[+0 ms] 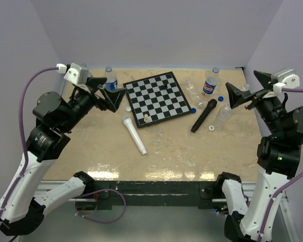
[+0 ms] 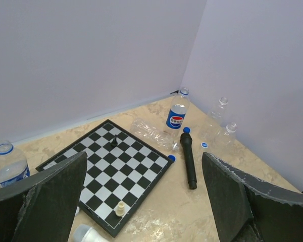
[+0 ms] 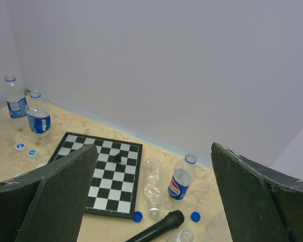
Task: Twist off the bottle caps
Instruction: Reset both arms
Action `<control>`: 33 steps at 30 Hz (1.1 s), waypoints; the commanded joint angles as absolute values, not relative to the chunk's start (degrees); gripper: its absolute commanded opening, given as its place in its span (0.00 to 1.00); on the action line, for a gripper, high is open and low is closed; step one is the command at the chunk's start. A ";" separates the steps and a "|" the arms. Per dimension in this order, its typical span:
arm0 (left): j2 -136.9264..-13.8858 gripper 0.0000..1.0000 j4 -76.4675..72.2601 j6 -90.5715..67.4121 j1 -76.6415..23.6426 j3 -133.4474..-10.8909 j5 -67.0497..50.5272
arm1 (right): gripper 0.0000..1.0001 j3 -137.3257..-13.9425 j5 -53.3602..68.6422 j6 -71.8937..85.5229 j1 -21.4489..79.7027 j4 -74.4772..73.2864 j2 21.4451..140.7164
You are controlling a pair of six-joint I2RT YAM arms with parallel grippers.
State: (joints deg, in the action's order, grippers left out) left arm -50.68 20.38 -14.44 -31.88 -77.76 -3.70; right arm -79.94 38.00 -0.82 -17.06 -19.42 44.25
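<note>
The left hand is held released, its fingers spread wide with nothing between them, above the desk at the left edge of the chessboard. The right hand is likewise released and empty, raised at the right of the frame. Just above the left hand in the top view, at upper left, a blue-labelled bottle is stood upright, its long axis vertical and its mouth pointed up; the left arm is nearer to it. To the left of the right hand the logo bottle is also stood upright, neck up, and the right arm is nearer to that one. Between it and the chessboard a clear bottle is laid on its side, its long axis run from upper left to lower right and its neck pointed toward the black microphone. Loose blue caps are scattered on the desk around these, so much of the task is judged done. Blue rings are seen at the necks of the upright bottles, but whether a cap is seated on any of them cannot be told. If one is, an approach from above along the upright axis would be called for.
</note>
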 commanded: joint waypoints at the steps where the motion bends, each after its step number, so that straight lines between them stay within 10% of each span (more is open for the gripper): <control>1: -47.64 1.00 24.08 -15.47 -31.55 -79.63 -1.84 | 0.98 -79.80 34.90 6.15 -17.23 -15.12 42.98; 33: -46.49 1.00 11.17 -3.52 -31.55 -69.00 -3.17 | 0.98 -77.52 26.72 9.67 -18.72 -15.29 41.75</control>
State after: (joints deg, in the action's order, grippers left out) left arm -46.39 16.93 -6.79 -31.88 -71.13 -2.94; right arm -77.95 27.77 9.39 -17.63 -16.29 41.76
